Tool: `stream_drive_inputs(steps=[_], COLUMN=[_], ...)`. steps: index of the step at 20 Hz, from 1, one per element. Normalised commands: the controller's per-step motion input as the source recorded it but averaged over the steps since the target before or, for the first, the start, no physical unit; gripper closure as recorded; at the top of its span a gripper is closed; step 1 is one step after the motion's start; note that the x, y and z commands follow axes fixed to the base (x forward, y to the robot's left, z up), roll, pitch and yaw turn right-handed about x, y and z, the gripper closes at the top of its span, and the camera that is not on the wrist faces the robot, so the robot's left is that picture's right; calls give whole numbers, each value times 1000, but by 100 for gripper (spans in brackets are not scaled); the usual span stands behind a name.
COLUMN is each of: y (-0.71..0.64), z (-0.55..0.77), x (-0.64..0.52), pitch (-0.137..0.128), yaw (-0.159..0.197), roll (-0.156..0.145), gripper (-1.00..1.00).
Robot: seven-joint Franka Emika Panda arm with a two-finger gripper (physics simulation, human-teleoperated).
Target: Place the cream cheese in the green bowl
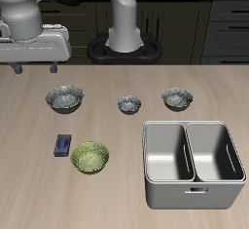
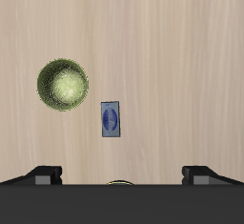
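Observation:
The cream cheese (image 1: 63, 144), a small dark blue flat box, lies on the wooden table left of the middle. It is close beside the green bowl (image 1: 89, 157) and apart from it. The bowl is empty. In the wrist view the cream cheese (image 2: 111, 119) and the green bowl (image 2: 63, 84) lie far below the gripper. My gripper (image 1: 35, 67) hangs high above the table, open and empty. Its fingertips (image 2: 43, 173) stand wide apart in the wrist view, around my gripper's middle (image 2: 122, 175).
Three grey metallic bowls stand in a row farther back: a large one (image 1: 64, 98), a small one (image 1: 129, 103) and a medium one (image 1: 177, 98). A steel double basin (image 1: 193, 189) stands at the table's front. The robot base (image 1: 124, 40) is at the back.

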Motion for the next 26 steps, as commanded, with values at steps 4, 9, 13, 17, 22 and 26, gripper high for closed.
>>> stream_drive_inputs(steps=[4,9,13,17,22,26], y=[76,55,23,136,133,23], z=[-105,-217,-269,-412,-342,-195], x=[14,-39,-119,-103,-35,-60], pitch=[-5,-6,-34,1,10,-23], yaw=[-12,-31,-17,7,-21,19], roll=[-11,-35,-2,-7,22,-8], gripper=[-100,-100,-100,-100,-100,-100])
